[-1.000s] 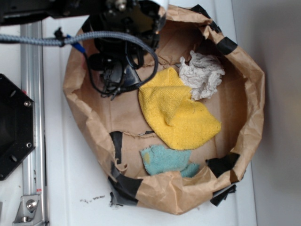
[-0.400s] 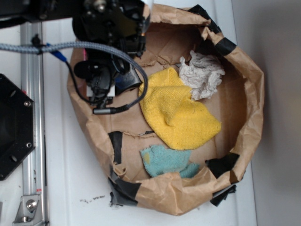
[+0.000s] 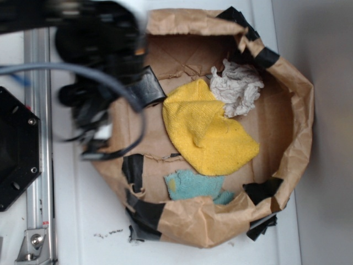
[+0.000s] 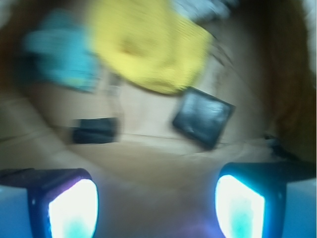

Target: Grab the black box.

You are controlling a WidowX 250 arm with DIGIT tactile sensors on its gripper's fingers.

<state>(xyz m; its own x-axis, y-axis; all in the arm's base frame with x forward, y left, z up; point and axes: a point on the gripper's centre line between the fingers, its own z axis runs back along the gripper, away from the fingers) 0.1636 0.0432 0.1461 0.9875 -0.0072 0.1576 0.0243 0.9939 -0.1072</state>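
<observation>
The black box [image 3: 146, 88] lies on the brown paper floor inside the bag, touching the yellow cloth's [image 3: 207, 130] upper left edge. In the wrist view the black box [image 4: 203, 116] sits ahead and right of centre, glossy and tilted, just below the yellow cloth [image 4: 143, 42]. My gripper [image 3: 91, 118] is motion-blurred over the bag's left rim, left of the box and apart from it. In the wrist view the gripper [image 4: 156, 208] is open: the two fingertips [image 4: 74, 208] stand wide apart with only bare paper between them.
The crumpled paper bag [image 3: 292, 138] walls in everything. A white rag [image 3: 237, 85] lies at the back right, a teal cloth [image 3: 196, 187] at the front. Black tape strips [image 3: 132, 168] patch the bag. A black hexagonal plate [image 3: 16, 149] and metal rail [image 3: 38, 210] stand left.
The arm has swung left from above the bag's upper left to its left rim, uncovering the black box. The cloths have stayed put.
</observation>
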